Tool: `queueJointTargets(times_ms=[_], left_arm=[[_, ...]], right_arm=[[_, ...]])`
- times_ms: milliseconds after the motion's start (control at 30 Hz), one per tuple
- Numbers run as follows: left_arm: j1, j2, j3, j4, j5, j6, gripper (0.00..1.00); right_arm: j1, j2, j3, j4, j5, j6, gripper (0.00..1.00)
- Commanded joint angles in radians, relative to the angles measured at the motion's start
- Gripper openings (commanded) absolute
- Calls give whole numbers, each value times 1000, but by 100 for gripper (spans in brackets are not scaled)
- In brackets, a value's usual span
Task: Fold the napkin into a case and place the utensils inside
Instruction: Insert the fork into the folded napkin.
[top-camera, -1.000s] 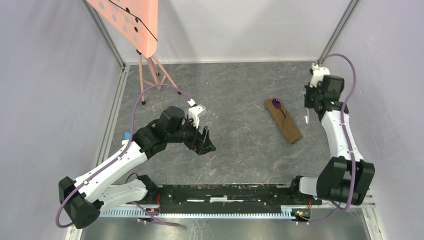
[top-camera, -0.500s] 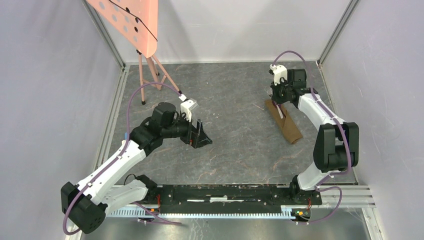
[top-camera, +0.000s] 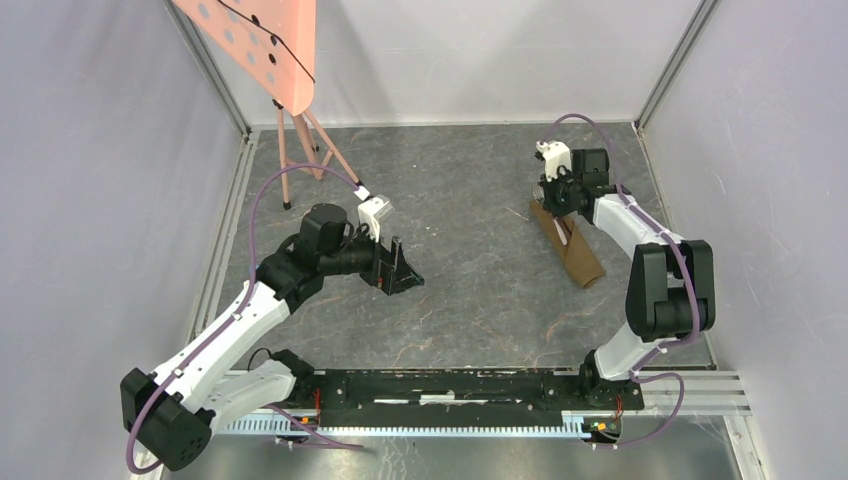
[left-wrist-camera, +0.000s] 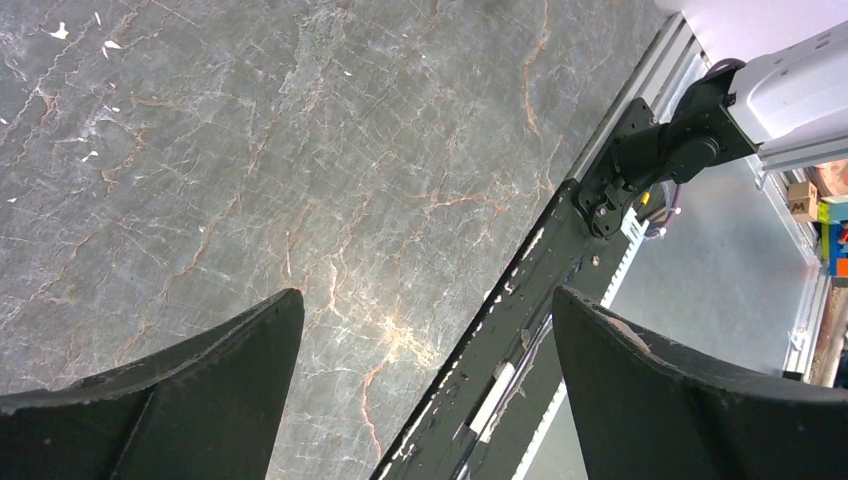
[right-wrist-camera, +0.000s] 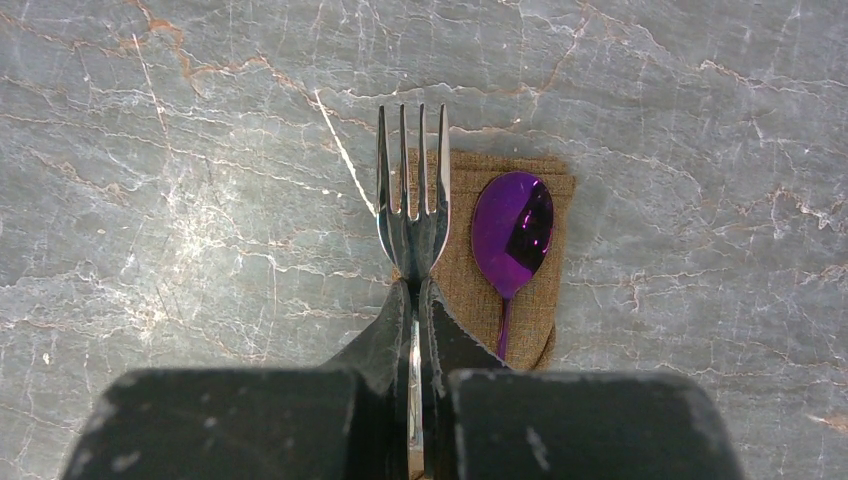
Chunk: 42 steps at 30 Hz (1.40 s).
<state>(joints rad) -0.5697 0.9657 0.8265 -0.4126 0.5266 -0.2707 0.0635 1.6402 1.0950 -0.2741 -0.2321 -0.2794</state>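
Observation:
The napkin lies folded into a narrow tan-brown case (top-camera: 575, 252) at the right of the table, running diagonally. A purple spoon (right-wrist-camera: 512, 228) rests with its bowl on the case's far end (right-wrist-camera: 462, 270) and its handle tucked under a fold. My right gripper (right-wrist-camera: 414, 287) is shut on a silver fork (right-wrist-camera: 411, 200), whose tines hang over the case's left edge and the table. In the top view the right gripper (top-camera: 556, 200) hovers at the case's far end. My left gripper (top-camera: 397, 270) stands open and empty at mid-left, far from the case, its fingers (left-wrist-camera: 220, 360) wide apart.
A pink perforated board (top-camera: 262, 40) on a thin-legged stand (top-camera: 300, 150) occupies the back left corner. The black base rail (top-camera: 450, 385) runs along the near edge, also in the left wrist view (left-wrist-camera: 540, 290). Metal frame posts mark the back corners.
The right arm swung left from the table's right side to the case's far end, carrying the fork. The left gripper opened a little wider and shifted slightly left.

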Motion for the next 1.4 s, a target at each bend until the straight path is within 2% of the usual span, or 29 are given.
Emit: queueJointTargets(times_ms=[0, 767, 1167, 1367], left_arm=[[10, -16, -12, 43, 33, -24, 100], [24, -13, -17, 58, 73, -35, 100], [23, -17, -24, 62, 82, -39, 100], [24, -19, -25, 60, 77, -38, 100]], right_arm=[[-1, 12, -15, 62, 11, -26, 0], [-1, -64, -124, 1, 142, -40, 0], [4, -72, -179, 21, 152, -42, 0], [11, -42, -163, 33, 163, -29, 8]])
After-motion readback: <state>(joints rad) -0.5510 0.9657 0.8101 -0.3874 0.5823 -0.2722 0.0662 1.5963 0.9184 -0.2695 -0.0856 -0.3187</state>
